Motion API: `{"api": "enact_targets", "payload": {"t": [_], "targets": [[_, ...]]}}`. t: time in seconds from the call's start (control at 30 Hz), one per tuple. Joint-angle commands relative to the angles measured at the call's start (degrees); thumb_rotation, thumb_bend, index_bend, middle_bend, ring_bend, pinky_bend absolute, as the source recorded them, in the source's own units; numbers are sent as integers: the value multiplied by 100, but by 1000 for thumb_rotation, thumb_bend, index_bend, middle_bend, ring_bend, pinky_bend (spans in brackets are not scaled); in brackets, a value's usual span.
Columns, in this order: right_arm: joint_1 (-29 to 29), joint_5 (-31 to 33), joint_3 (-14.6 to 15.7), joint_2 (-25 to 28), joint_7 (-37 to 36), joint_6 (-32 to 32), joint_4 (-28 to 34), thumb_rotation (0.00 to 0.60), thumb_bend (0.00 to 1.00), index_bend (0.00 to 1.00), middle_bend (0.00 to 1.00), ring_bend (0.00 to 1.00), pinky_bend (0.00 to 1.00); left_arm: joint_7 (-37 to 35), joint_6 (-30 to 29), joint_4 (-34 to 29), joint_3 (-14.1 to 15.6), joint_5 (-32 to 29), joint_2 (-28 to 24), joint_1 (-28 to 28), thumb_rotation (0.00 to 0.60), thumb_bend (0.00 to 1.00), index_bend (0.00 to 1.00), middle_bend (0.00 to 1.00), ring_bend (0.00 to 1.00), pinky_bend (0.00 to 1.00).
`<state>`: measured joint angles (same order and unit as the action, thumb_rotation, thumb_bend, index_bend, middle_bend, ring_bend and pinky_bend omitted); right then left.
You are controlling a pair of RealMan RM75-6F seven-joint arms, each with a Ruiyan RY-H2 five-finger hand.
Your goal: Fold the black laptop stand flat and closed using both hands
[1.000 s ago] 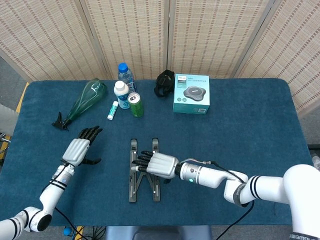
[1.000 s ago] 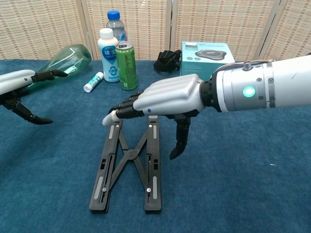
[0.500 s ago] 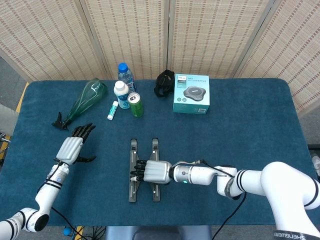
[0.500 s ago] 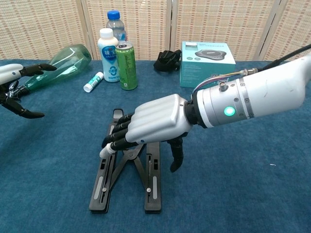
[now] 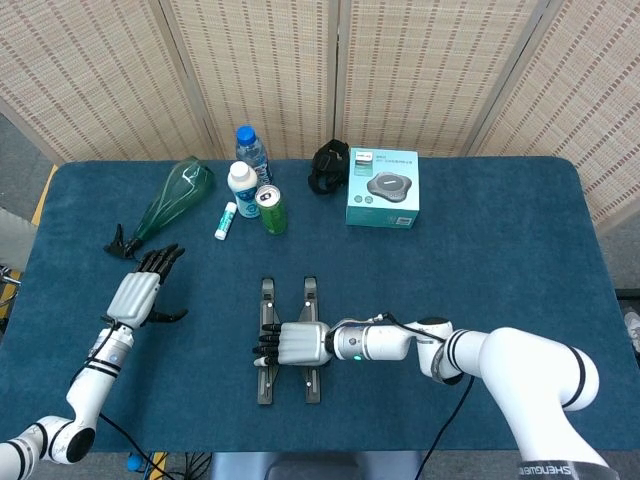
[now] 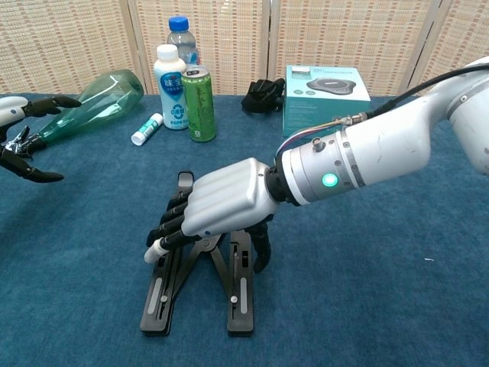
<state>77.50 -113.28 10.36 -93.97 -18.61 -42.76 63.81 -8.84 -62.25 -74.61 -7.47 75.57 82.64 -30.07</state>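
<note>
The black laptop stand lies on the blue table, its two rails spread apart and joined by a crossed brace. My right hand lies across the stand's middle. Its fingers reach over the left rail while the thumb points down beside the right rail. The rails stand apart under it and the stand rests flat on the cloth. Far to the left, my left hand hovers with fingers spread and holds nothing; in the chest view only its fingers show at the left edge.
Lying at the back left is a green glass bottle. A white bottle, a water bottle, a green can and a small tube are behind the stand. Further right are a black bundle and a teal box.
My right hand has slid toward the front of the stand and lowered onto it, fingers curling over the left rail. My left hand has drifted left, away from the stand.
</note>
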Motion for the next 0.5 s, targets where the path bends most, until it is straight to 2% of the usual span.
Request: {"api": "enact_targets", "payload": {"t": [0.03, 0.5], "targets": [[150, -47, 92, -86, -203, -28, -135, 600, 0, 0, 0, 0, 0, -10, -5, 11, -9, -7, -1, 13, 600, 147, 0, 12, 0, 0], [588, -66, 388, -142, -712, 102, -271, 600, 0, 0, 0, 0, 0, -64, -25, 49, -33, 2, 23, 64, 600, 147, 0, 11, 0, 0]]}}
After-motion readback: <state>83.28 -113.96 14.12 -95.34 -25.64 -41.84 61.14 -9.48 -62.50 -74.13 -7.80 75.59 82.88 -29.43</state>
